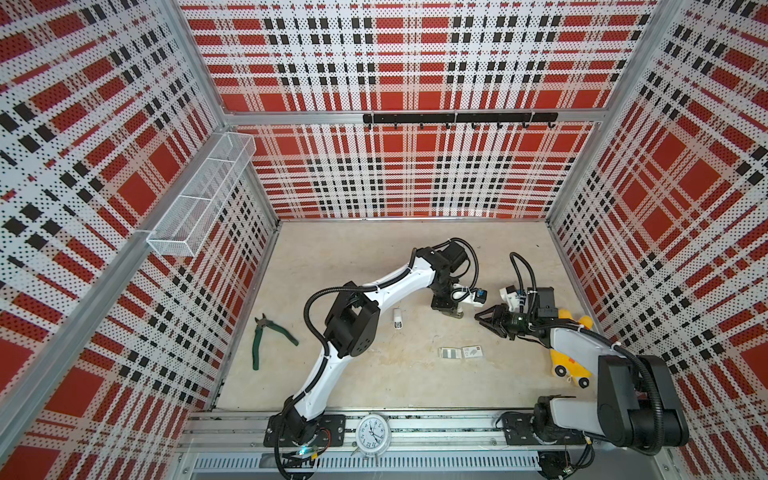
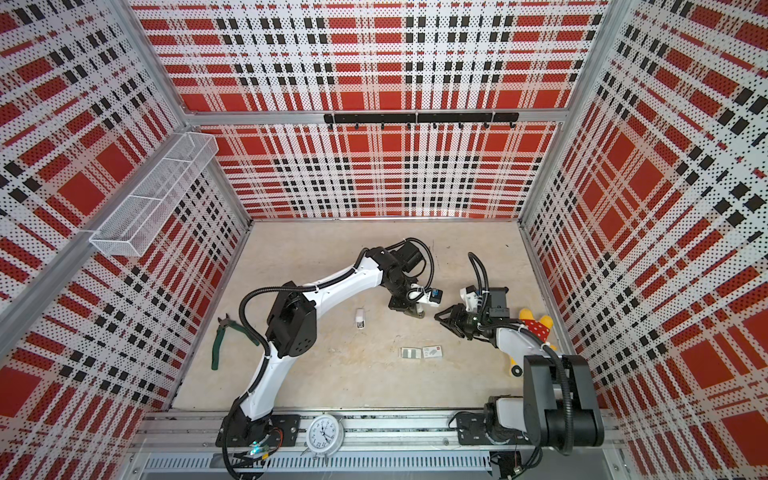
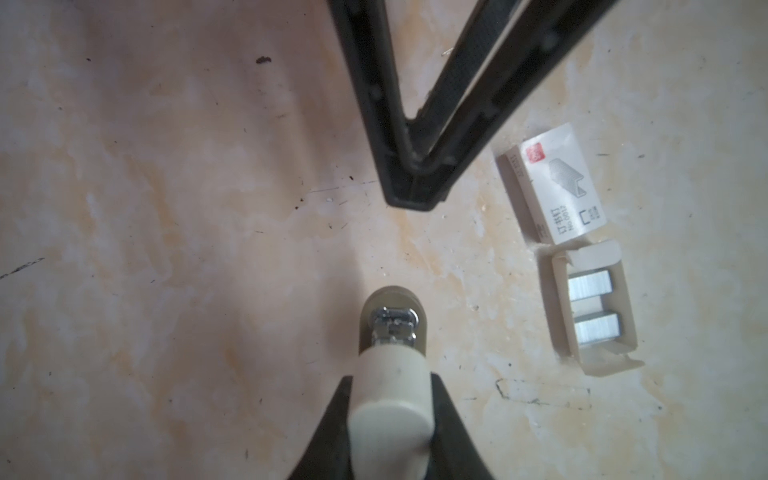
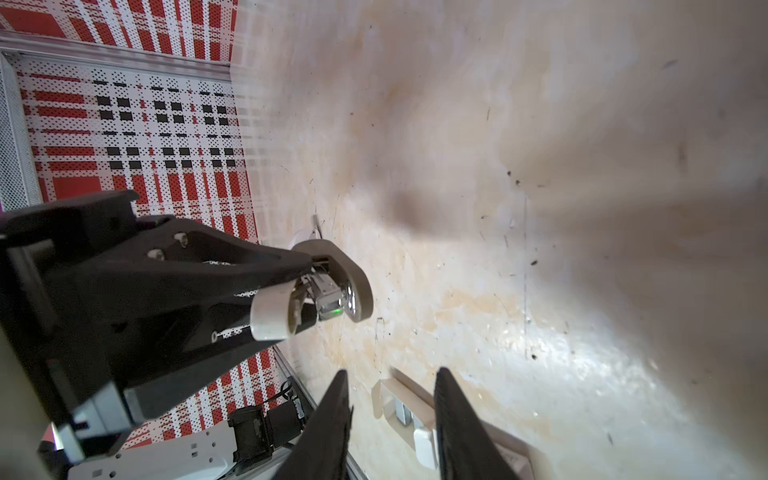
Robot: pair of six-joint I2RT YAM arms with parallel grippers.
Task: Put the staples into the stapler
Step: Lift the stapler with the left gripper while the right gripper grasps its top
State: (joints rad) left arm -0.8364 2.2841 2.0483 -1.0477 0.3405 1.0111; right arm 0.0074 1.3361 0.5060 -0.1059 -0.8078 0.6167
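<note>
My left gripper point(image 3: 390, 379) is shut on the cream stapler point(image 3: 390, 332), pinching its rear end. The stapler's metal head points down at the table. In both top views this gripper point(image 1: 454, 311) hangs right of the table's centre. The stapler point(image 4: 332, 291) also shows in the right wrist view, hinged apart, with its metal magazine bared. My right gripper point(image 4: 392, 372) is open with nothing between its fingers, and its tips point(image 1: 478, 318) sit just right of the stapler. The staples point(image 3: 592, 305) lie as two silver strips in a small cardboard tray point(image 1: 450, 353) nearer the front.
The printed box sleeve point(image 1: 472, 352) lies beside the tray. A small white object point(image 1: 397, 319) sits left of the stapler. Green pliers point(image 1: 266, 340) lie at the far left. A yellow toy point(image 1: 569, 359) is under the right arm, and a clock point(image 1: 372, 432) stands on the front rail.
</note>
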